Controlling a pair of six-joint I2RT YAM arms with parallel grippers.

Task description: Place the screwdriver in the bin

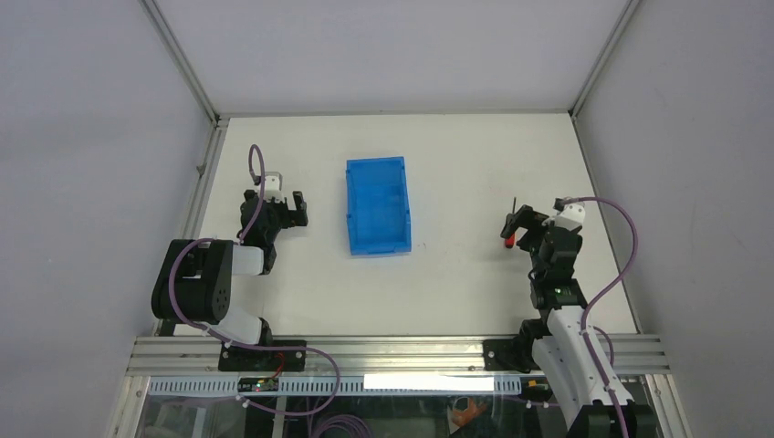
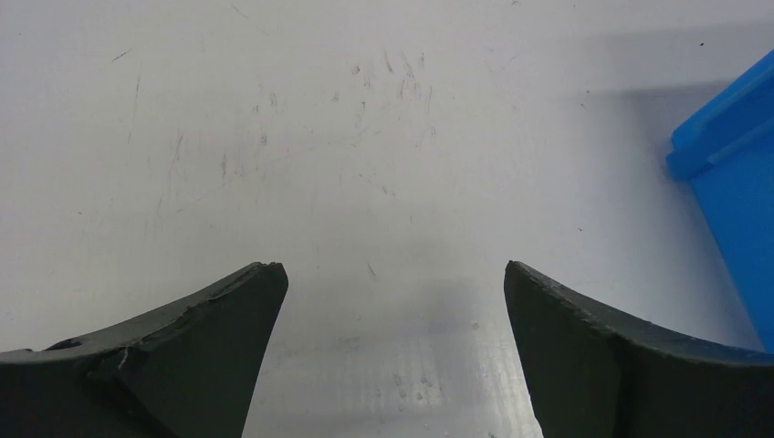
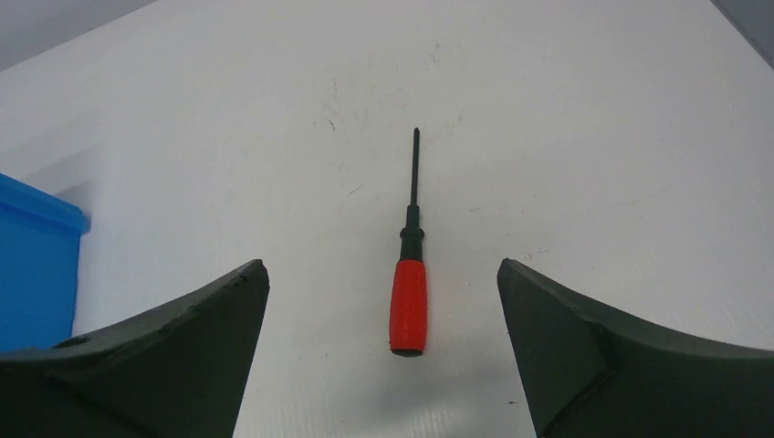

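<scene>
Surface: white table (image 1: 456, 292), scuffed, with grey walls on 3 sides and 2 arms bolted at the near edge.
Bin: blue bin (image 1: 378, 205) sits upright mid-table, between the 2 arms, long side running away from the bases.
Screwdriver: screwdriver (image 3: 411, 242) lies flat on the table, right of the bin and well apart from it. Its red handle is nearest the right wrist camera and the dark shaft points away.
Right gripper: right gripper (image 3: 381, 266) is released with jaws spread wide. The handle lies below the 2 raised fingers, no contact.
Left gripper: left gripper (image 2: 392, 266) is released with jaws wide over bare table left of the bin, grasping nothing. The bin corner shows at the right edge of its view.
</scene>
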